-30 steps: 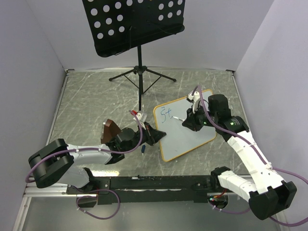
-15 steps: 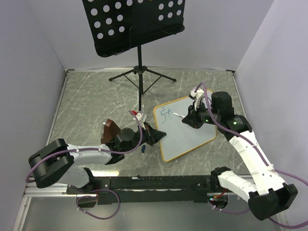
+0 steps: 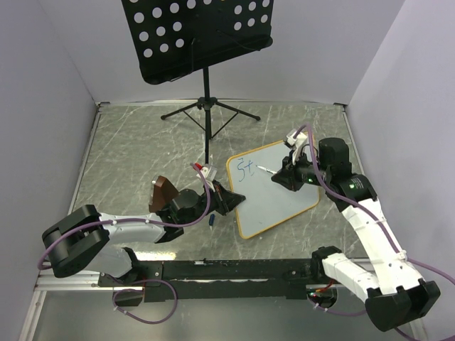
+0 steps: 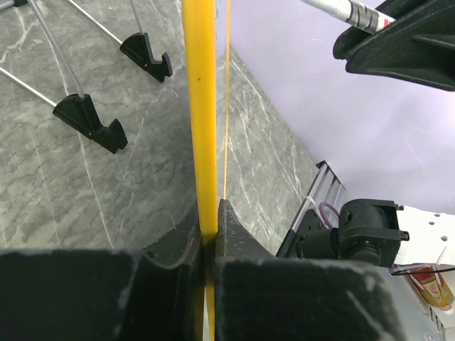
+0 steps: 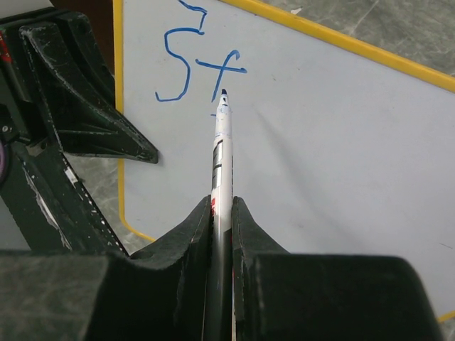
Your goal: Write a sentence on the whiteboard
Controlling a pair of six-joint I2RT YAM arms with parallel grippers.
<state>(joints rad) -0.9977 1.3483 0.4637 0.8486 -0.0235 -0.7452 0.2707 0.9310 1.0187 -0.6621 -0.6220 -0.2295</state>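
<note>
Two blue letters are seen at the far left corner of the whiteboard held above the table. Its edge is clamped by the left gripper, a marker by the right gripper.

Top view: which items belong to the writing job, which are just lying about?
In use: whiteboard, marker, blue letters, left gripper clamping the board's frame, right gripper holding the marker.
Lying about: music stand, small blue object near the left gripper.
</note>
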